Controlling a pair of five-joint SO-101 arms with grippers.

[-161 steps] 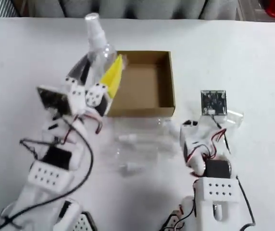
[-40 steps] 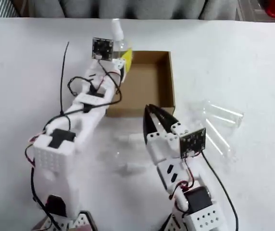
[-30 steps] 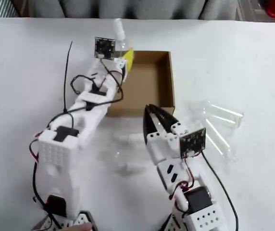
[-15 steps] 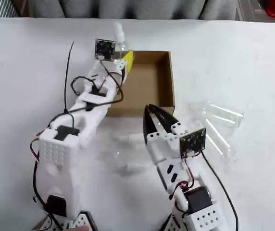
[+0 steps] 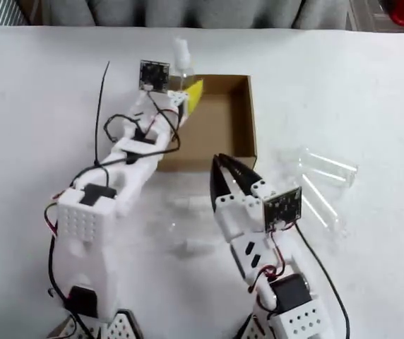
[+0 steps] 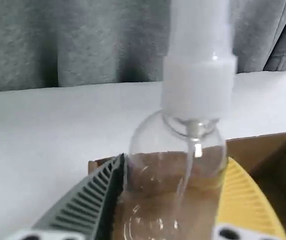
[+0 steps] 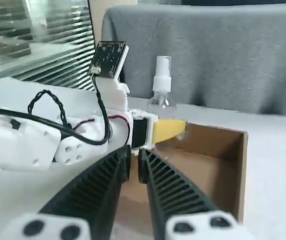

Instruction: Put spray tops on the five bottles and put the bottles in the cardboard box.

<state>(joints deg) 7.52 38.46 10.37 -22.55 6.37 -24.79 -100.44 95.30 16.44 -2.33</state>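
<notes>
Clear capped bottle (image 5: 181, 60) is held by the left hand (image 5: 184, 88) at the cardboard box's (image 5: 248, 120) eleven o'clock corner. The right hand (image 5: 223, 169) is narrowed and empty. The bottles (image 5: 325, 187) at four o'clock seem uncapped.

One box (image 5: 239, 116), two arms (image 5: 128, 166) (image 5: 248, 229) (bottles (image 5: 181, 58): count unclear).

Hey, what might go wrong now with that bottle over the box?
The bottle in the left claw hangs at the far corner of the cardboard box, so a release here may catch the wall and tip outside. The right claw sits by the near wall and might nudge the box.
</notes>
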